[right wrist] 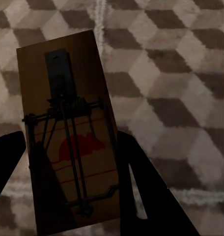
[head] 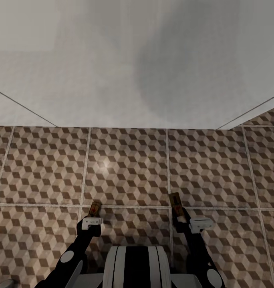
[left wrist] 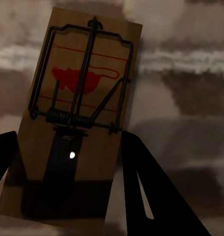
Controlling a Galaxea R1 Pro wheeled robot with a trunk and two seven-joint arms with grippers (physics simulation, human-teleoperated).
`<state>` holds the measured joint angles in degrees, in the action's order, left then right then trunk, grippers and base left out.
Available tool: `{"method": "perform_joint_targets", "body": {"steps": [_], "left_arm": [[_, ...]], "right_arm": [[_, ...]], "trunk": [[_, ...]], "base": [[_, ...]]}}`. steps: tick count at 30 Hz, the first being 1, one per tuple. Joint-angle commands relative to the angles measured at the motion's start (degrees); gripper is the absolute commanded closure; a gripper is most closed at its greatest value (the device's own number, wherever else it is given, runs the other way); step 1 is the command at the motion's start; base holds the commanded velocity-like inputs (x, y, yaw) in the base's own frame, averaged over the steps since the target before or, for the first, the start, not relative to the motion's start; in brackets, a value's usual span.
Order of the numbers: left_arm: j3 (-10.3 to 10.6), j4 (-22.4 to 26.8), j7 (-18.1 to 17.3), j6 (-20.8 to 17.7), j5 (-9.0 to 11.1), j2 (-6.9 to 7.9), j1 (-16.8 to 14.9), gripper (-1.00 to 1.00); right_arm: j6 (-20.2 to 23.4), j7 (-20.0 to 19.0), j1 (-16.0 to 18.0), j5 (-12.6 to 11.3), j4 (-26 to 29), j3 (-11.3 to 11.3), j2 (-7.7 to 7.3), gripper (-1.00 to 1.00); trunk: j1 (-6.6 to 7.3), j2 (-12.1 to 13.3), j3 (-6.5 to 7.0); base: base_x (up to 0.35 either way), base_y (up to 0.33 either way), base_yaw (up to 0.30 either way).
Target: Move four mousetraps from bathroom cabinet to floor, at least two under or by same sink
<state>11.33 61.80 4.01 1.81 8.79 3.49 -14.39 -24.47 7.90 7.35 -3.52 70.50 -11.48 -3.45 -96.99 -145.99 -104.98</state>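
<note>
head view: i'm looking down at the bathroom floor (head: 125, 172) w/ its brown cube tiles, and a white cabinet-like fixture stands past it. my left gripper (head: 93, 216) is clamped on a mousetrap (head: 95, 208). my right gripper (head: 181, 214) is clamped on a second mousetrap (head: 176, 203). both traps hang above the tiles, near a grout line.

left wrist view: the trap (left wrist: 77, 118) sits between the two dark fingers (left wrist: 151, 196), wire side up, w/ a red mouse pic on it.

right wrist view: the 2nd trap (right wrist: 72, 132) is squeezed between the fingers (right wrist: 146, 191) too, tiles below it.
</note>
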Motion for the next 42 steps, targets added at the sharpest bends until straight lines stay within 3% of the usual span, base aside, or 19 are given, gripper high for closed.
{"method": "perform_joint_targets", "body": {"steps": [1, 6, 10, 14, 17, 21, 24, 29, 37, 42], "left_arm": [[0.2, -0.1, 0.5, 0.1, 0.4, 0.09, 0.0, 1.00], [-0.1, 0.6, 1.0, 0.0, 0.3, -0.17, 0.0, 1.00], [-0.1, 2.8, 2.0, 0.0, 0.2, -0.47, 0.0, 1.00], [0.2, 4.8, 6.8, 0.1, 0.2, -0.57, 0.0, 1.00], [0.1, 5.3, 8.2, 0.1, 0.3, -0.53, 0.0, 1.00], [0.1, 6.6, 8.7, 0.1, 0.3, -0.51, 0.0, 1.00], [0.1, 8.9, 8.8, -0.2, 0.2, -0.51, 0.0, 1.00], [-0.2, 11.2, 8.8, -1.4, 0.2, -0.61, 0.0, 1.00], [-0.3, 12.9, 8.7, -9.2, 0.2, -1.03, -0.1, 1.00], [-0.3, 13.4, 8.6, -10.8, 0.1, -1.02, -0.2, 1.00]], "right_arm": [[-0.1, 1.4, 0.0, -0.4, 0.0, -0.2, -0.07, 1.00], [-0.3, 7.2, 0.0, -0.4, 0.0, -0.1, -0.19, 1.00], [-0.4, 8.9, 0.0, -0.4, 0.0, 0.1, -0.16, 1.00], [-0.4, 11.6, 0.0, -0.3, 0.7, 0.2, -0.14, 1.00], [-0.4, 12.0, 0.0, -0.3, 0.9, 0.1, -0.18, 1.00], [-0.5, 10.9, 0.0, -0.2, 1.0, -0.1, -0.34, 1.00], [-0.4, 7.6, 0.0, 0.6, 1.3, -0.1, -0.37, 1.00], [2.6, 4.3, 0.9, 2.1, 3.6, 0.0, -0.33, 1.00], [7.0, 3.4, 4.4, 2.4, 4.4, 0.0, -0.33, 1.00], [7.6, 0.6, 6.1, 2.4, 4.0, 0.0, -0.33, 1.00]], "trunk": [[0.01, 0.0, -0.02], [0.01, 0.0, -0.02], [0.01, 0.0, -0.02], [0.01, 0.0, -0.02], [0.01, 0.0, -0.02], [0.01, 0.0, -0.02], [0.01, 0.0, -0.02], [0.01, 0.0, -0.02], [0.01, 0.0, -0.02], [0.01, 0.0, -0.02]], "base": [[0.000, 0.000, 0.000], [0.000, 0.000, 0.000], [0.000, 0.000, 0.000], [0.000, 0.000, 0.000], [0.000, 0.000, 0.000], [0.000, 0.000, 0.000], [0.000, 0.000, 0.000], [0.000, 0.000, 0.000], [0.000, 0.000, 0.000], [0.000, 0.000, 0.000]]}}
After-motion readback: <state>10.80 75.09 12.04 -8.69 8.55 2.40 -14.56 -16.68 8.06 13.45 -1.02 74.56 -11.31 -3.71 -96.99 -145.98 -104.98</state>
